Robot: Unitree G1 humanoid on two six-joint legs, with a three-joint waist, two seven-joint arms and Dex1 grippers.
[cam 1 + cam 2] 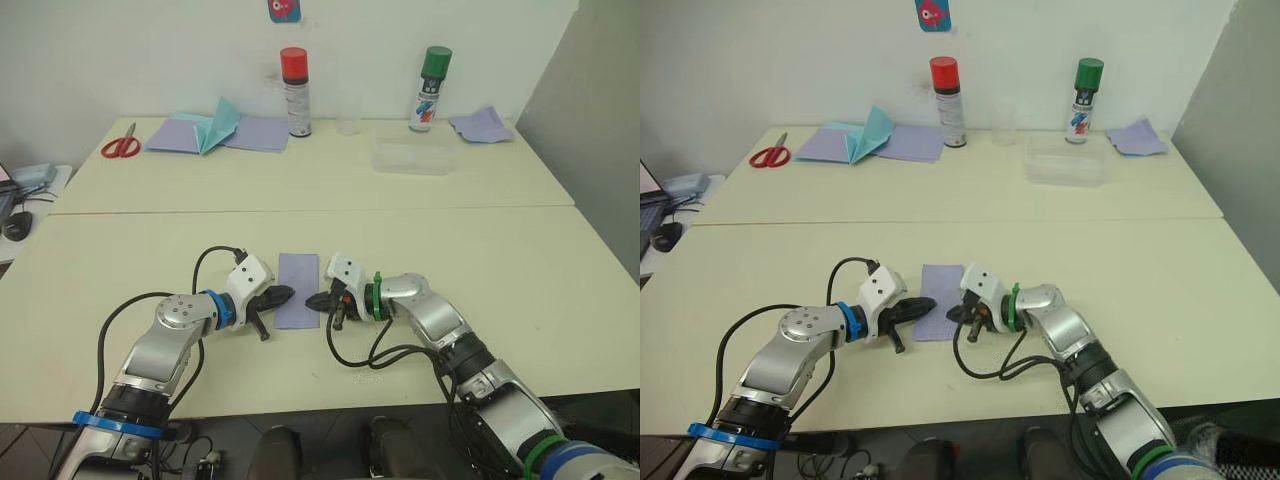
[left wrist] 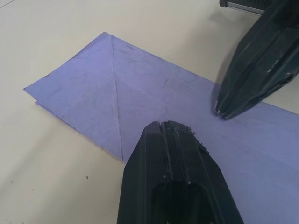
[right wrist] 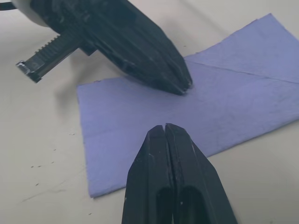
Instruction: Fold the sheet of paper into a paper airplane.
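Left gripper (image 1: 284, 294): black fingers pressed together with nothing between them, tips resting on the left edge of the sheet of paper (image 1: 298, 289).
Sheet of paper: lavender, thin and matte, folded to a narrow upright rectangle, flat on the cream table (image 1: 520, 270) between the two grippers.
Left wrist view: picks up what the head views miss, diagonal creases meeting at a point near the sheet's far end, doubled layers along one edge.
Right wrist view: long crease line across the sheet; both sets of tips touching it, facing each other.
Right gripper (image 1: 316, 300): fingers together too, empty, tips on the sheet's right edge.
Far behind the sheet: red scissors (image 1: 121, 145), teal paper piece (image 1: 219, 123) on lavender sheets, red-capped spray can (image 1: 296, 92), clear plastic tub (image 1: 411, 156), green-capped spray can (image 1: 430, 89), rumpled lavender scrap (image 1: 482, 124).
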